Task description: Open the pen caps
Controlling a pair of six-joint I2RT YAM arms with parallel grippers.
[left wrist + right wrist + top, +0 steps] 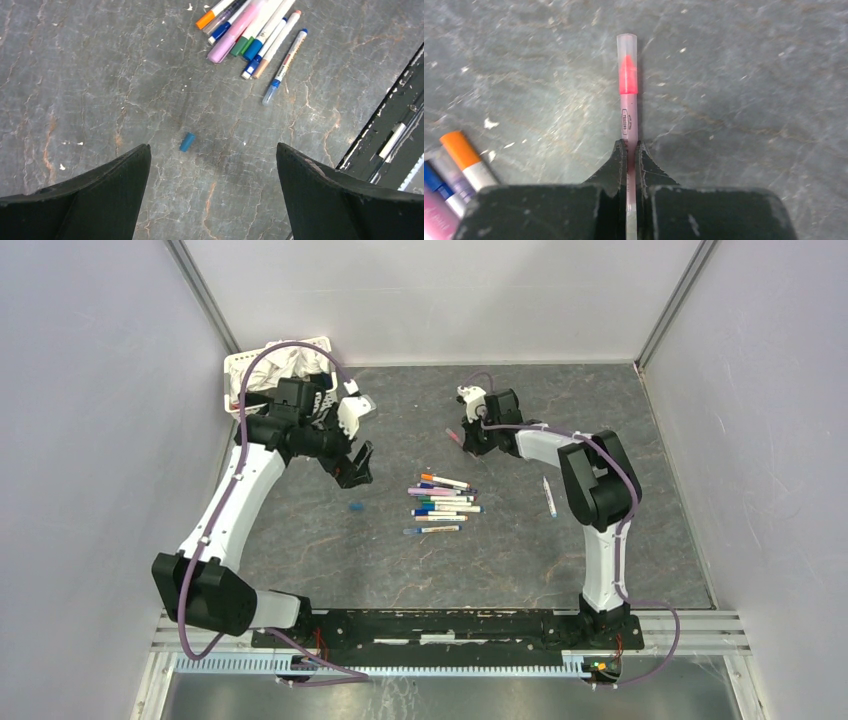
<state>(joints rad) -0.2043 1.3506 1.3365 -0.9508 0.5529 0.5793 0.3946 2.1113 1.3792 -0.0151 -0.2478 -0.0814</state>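
One slim pen (629, 122) (translucent cap (627, 50))

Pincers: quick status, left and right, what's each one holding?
Left pincer: open, holding nothing.
Right pincer: shut on the pink pen, clear cap on.

The dark grey surface (100, 75) looks like matt, veined stone; the thin pink plastic pen (629, 120) is smooth, its translucent cap (626, 45) frosted.
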